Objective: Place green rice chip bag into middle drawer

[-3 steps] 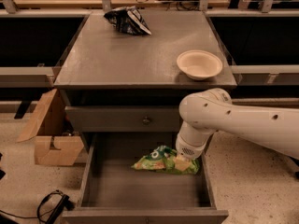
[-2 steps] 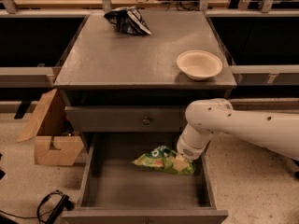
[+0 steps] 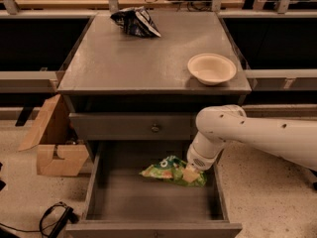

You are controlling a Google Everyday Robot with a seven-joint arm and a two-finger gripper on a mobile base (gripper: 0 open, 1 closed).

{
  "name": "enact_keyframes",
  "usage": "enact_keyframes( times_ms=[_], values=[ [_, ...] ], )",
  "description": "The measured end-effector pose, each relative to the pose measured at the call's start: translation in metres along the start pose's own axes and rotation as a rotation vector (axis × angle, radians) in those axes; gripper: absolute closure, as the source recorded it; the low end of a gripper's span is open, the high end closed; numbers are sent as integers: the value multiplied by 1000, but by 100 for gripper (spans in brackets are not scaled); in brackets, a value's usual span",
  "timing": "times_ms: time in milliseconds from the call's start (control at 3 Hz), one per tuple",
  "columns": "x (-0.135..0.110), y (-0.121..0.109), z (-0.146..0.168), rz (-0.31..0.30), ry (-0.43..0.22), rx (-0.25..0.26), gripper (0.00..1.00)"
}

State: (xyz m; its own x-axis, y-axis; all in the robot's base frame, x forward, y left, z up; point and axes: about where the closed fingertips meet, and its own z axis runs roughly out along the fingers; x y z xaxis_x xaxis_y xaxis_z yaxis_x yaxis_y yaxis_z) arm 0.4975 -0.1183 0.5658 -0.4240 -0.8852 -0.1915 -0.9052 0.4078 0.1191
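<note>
The green rice chip bag (image 3: 170, 170) lies on the floor of the open middle drawer (image 3: 148, 200), toward its right back part. My gripper (image 3: 195, 168) is down inside the drawer at the bag's right end, mostly hidden under the white wrist of my arm (image 3: 218, 133). It is opening to let go of the bag. The arm reaches in from the right, over the drawer's right wall.
Above the open drawer is a shut drawer front with a round knob (image 3: 155, 128). On the cabinet top stand a cream bowl (image 3: 212, 68) and a black-and-white foil bag (image 3: 134, 22). A cardboard box (image 3: 53, 143) sits on the floor at the left, a black cable (image 3: 55, 217) in front of it.
My arm's elbow has shifted slightly right. The wrist stays low in the drawer and the green bag lies in about the same spot.
</note>
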Motion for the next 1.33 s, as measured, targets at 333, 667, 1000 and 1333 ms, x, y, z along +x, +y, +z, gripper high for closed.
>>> enact_keyframes(
  times_ms=[333,667,1000,1333],
  values=[
    [0,0,0,0,0,0,28],
    [0,0,0,0,0,0,0],
    [0,0,0,0,0,0,0],
    [10,2,-23,-8,-37,-5,0]
  ],
)
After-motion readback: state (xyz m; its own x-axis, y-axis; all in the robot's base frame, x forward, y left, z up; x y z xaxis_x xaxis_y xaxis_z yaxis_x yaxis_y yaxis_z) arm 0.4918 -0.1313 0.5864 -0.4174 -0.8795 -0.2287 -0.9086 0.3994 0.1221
